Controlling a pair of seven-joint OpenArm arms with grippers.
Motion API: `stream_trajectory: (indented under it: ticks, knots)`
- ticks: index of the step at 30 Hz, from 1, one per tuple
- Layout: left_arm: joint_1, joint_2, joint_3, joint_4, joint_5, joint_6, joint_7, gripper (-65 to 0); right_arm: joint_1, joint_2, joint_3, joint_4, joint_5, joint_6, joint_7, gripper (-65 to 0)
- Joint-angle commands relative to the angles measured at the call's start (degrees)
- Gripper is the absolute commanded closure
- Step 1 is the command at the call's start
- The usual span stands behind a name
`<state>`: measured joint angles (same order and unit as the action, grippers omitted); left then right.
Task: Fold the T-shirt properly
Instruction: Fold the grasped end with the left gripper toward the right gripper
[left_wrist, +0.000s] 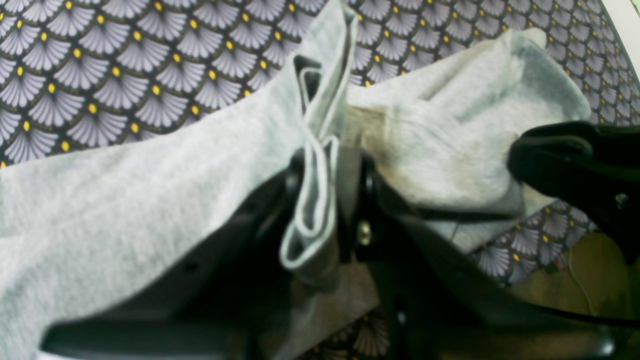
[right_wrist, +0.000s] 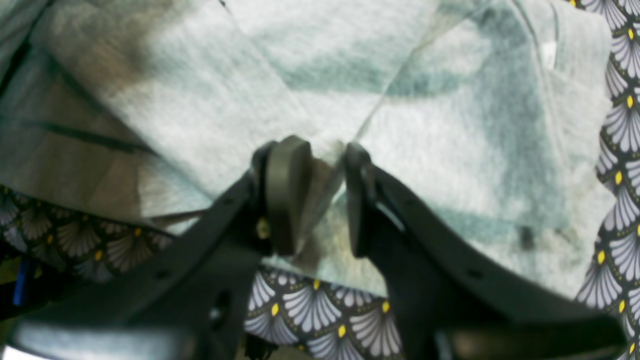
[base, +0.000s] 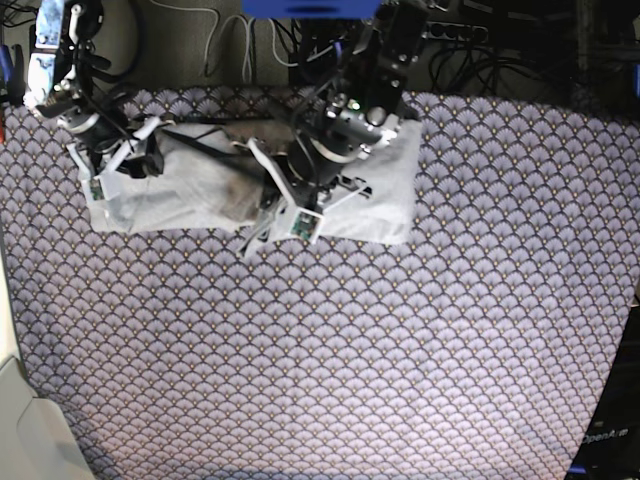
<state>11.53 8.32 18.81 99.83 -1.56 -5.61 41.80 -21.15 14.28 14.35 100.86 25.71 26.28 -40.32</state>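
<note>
The light grey T-shirt (base: 385, 200) lies bunched along the far side of the table, partly folded over itself. In the left wrist view, my left gripper (left_wrist: 330, 195) is shut on a doubled hem of the T-shirt (left_wrist: 125, 210), and the cloth rises from the jaws in a ridge. The right wrist view shows my right gripper (right_wrist: 320, 195) part open at a raised crease of the T-shirt (right_wrist: 430, 150), with cloth fanning out from its fingers (right_wrist: 282, 190). The right arm (base: 100, 140) stands at the shirt's left end and the left arm (base: 345, 130) over its middle.
The purple-grey fan-patterned tablecloth (base: 320, 350) covers the table. Cables (base: 230, 40) and arm bases crowd the far edge. The other arm's black link (left_wrist: 575, 160) shows close on the right in the left wrist view, near the table edge (left_wrist: 550, 270).
</note>
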Motion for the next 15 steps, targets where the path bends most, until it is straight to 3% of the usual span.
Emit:
stream_trajectory:
  ticks: [1,10,15]
  knots:
    - [-0.6,0.7,0.2,1.0,-0.9,-0.2,-1.2,-8.1,0.2,0.6,0.2,0.8,0.6,0.1,1.2,-17.1]
    - [-0.4,0.7,2.0,1.3,-0.9,-0.3,-1.2,-18.0,0.2,0.6,0.2,0.8,0.6,0.1,1.2,-17.1]
    - [-0.3,0.7,1.6,2.5,-3.1,-0.8,-1.3,-28.0,0.2,0.6,0.2,0.9,0.6,0.1,1.2,-17.1]
